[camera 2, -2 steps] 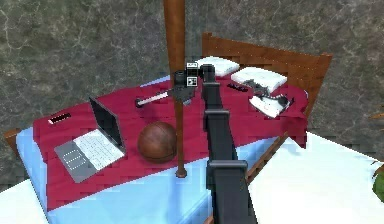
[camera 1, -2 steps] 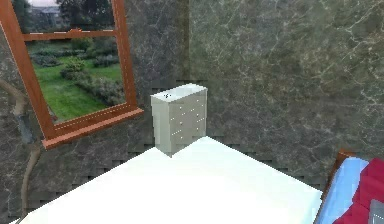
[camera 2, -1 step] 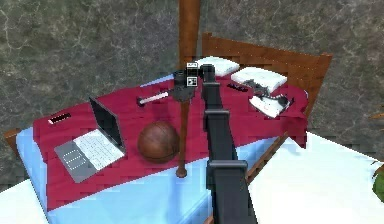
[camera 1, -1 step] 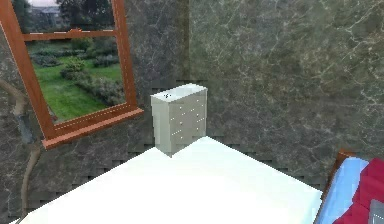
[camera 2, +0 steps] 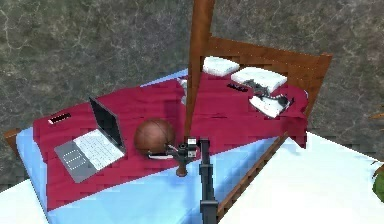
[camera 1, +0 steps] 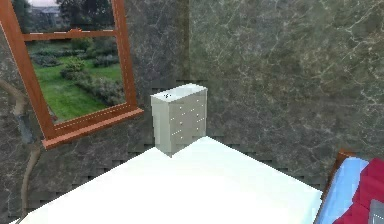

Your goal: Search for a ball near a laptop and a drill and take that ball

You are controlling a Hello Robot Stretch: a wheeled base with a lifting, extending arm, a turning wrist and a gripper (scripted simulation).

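Red bedding (camera 2: 225, 112) was shared by laptop (camera 2: 95, 142) and brown ball (camera 2: 155, 135); the gripper (camera 2: 169, 153) was aimed at the ball, presumably for taking (its hold could not be judged).

Arm: there's your arm (camera 2: 207, 192), a dark, almost black square bar with straight edges and flat faces.
Arm surface: plain along its whole length, no cables or screws you can pick out.
Arm's far end: the bar ends in a slightly busier, blocky dark head. Any markings there are too small for you to read.
Gripper: your gripper (camera 2: 166, 154) has a compact dark body, charcoal against the lighter tones around it.
Fingers: two thin fingers (camera 2: 172, 152), dark grey and slim as wire next to the bar.
Underside: the brown knob end of a wooden baseball bat sits under the gripper body.
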